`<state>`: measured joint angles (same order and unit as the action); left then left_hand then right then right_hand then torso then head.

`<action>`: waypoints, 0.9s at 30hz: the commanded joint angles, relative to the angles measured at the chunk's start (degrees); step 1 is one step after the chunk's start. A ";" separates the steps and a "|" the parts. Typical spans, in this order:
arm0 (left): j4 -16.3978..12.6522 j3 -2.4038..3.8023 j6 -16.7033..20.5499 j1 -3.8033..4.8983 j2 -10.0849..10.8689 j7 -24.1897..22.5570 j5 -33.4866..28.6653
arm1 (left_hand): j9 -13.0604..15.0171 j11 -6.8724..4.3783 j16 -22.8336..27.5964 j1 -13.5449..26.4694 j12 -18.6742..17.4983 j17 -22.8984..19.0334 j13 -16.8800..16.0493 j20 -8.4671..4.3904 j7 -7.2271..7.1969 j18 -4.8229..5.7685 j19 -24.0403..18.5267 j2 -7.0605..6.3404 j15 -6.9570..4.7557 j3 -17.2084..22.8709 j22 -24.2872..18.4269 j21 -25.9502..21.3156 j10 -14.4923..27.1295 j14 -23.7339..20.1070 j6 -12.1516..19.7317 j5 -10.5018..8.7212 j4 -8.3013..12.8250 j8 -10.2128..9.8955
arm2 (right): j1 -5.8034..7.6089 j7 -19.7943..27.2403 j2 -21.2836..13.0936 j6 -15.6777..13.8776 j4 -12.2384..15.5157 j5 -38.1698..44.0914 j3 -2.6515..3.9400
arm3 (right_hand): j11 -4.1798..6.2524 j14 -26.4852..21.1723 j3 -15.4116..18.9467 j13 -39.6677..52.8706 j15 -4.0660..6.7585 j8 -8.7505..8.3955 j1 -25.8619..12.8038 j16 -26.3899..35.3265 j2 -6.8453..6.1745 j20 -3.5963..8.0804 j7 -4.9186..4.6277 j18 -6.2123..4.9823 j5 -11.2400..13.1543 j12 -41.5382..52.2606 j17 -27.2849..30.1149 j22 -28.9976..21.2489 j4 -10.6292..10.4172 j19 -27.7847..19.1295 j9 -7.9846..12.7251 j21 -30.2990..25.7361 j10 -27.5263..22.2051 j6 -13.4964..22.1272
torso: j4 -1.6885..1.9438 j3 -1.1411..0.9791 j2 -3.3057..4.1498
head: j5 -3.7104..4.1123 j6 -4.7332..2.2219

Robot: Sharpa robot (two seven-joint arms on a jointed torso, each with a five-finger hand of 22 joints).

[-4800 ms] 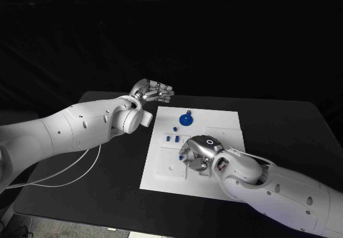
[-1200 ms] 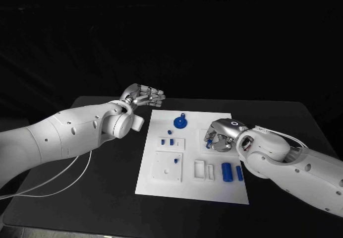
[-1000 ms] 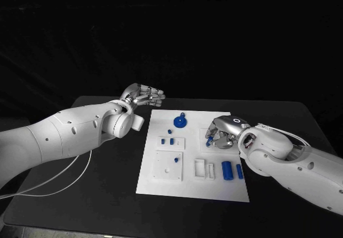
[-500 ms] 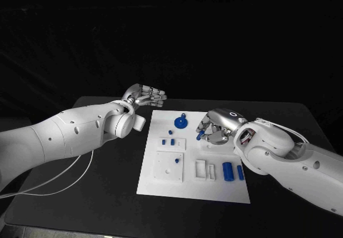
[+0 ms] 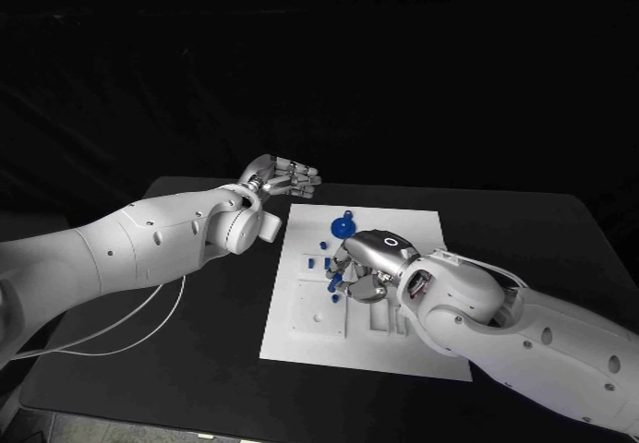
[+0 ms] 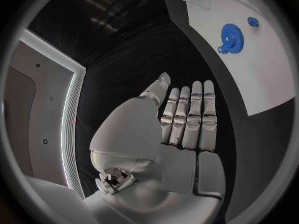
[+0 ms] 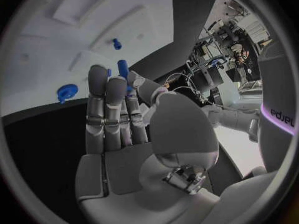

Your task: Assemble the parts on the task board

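Note:
The white task board (image 5: 406, 233) lies in the middle of the black table. My right hand (image 5: 367, 269) hovers over the board's middle and pinches a small blue peg (image 7: 122, 67) between thumb and fingers; in the head view the blue peg (image 5: 334, 287) pokes out under the fingertips. A blue gear (image 5: 343, 224) lies near the board's far edge, also seen as the gear (image 6: 231, 36) from the left wrist. Small blue parts (image 5: 319, 253) sit just beyond the right hand. My left hand (image 5: 283, 174) floats off the board's far left corner, fingers straight, holding nothing.
My right forearm (image 5: 519, 337) covers the board's near right part. A white cable (image 5: 126, 321) trails across the table at the left, under my left arm. Bare black table (image 5: 533, 231) lies to the right of the board.
My right hand has carried the blue peg leftward, from the board's right side to over its middle. The left hand has kept its place; the head view has shifted a little.

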<state>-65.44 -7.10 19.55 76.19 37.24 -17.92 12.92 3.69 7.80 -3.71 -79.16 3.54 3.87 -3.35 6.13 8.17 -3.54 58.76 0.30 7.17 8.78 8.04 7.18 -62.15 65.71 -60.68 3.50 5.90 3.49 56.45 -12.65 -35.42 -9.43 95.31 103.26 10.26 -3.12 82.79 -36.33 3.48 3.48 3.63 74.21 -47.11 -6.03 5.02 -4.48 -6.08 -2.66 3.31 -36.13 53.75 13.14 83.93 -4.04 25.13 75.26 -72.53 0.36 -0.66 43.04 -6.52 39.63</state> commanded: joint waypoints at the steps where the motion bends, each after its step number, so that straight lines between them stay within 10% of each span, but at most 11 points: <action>1: 0.08 0.04 -0.73 0.04 -0.30 -0.43 -0.43 | 0.00 0.20 0.11 -0.01 -0.16 0.08 -0.01 0.16 -0.28 -0.44 -0.31 0.37 -0.02 -0.05 -0.14 -0.07 0.18 -0.25 0.12 -0.34 -0.40 0.09 | -0.06 1.14 1.08 -1.02 -0.22 2.25 -0.80 | 1.65 0.13 -0.29 0.11 0.40 0.04 -0.15 0.28 0.34 0.26 -0.01 -1.02 -0.15 0.20 -0.10 0.11 0.03 1.72 0.03 -0.34 2.02 -0.39 | 0.01 -0.01 0.07 | -0.83 0.15; 11: 0.04 0.03 -0.85 0.04 -0.61 -0.31 -0.45 | -0.01 0.21 0.12 -0.08 -0.15 0.08 -0.01 0.15 -0.24 -0.44 -0.28 0.44 -0.02 0.01 -0.22 -0.06 0.19 -0.26 0.25 -0.20 -0.39 0.08 | -0.29 1.50 4.00 -1.77 -1.70 4.45 -3.83 | 1.65 0.16 -0.39 0.13 0.40 0.03 -0.17 0.32 0.38 0.25 0.00 -1.07 -0.20 0.21 -0.15 0.28 0.28 1.81 0.03 -0.45 2.06 -0.41 | 0.06 0.02 0.10 | -2.04 0.54; 27: -0.01 0.03 -0.89 0.04 -0.65 -0.23 -0.46 | -0.01 0.21 0.12 -0.08 -0.15 0.08 -0.01 0.15 -0.24 -0.44 -0.28 0.44 -0.02 0.01 -0.22 -0.06 0.19 -0.26 0.25 -0.20 -0.39 0.08 | -0.57 1.09 5.10 -1.24 -3.20 6.00 -5.48 | 1.63 0.15 -0.73 0.14 0.38 0.03 -0.38 0.31 0.35 0.20 0.02 -1.22 -0.26 0.21 -0.24 0.68 0.70 1.85 0.01 -0.60 2.12 -0.51 | -0.03 -0.03 0.08 | -2.55 1.12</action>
<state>-65.35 -7.11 19.38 76.18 36.72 -17.84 12.82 3.69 7.80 -3.71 -79.17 3.54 3.87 -3.35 6.13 8.17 -3.53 58.76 0.30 7.17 8.87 7.80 7.18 -62.15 65.71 -60.68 3.50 5.81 3.49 55.94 -11.78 -30.42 -10.94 92.15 107.78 4.81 -3.24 82.80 -36.85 3.75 3.47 3.32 73.75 -47.02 -6.36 5.00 -4.34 -6.25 -2.65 3.32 -36.29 54.39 13.85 83.93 -3.97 24.74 75.38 -72.67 0.40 -0.65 43.14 -8.92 40.65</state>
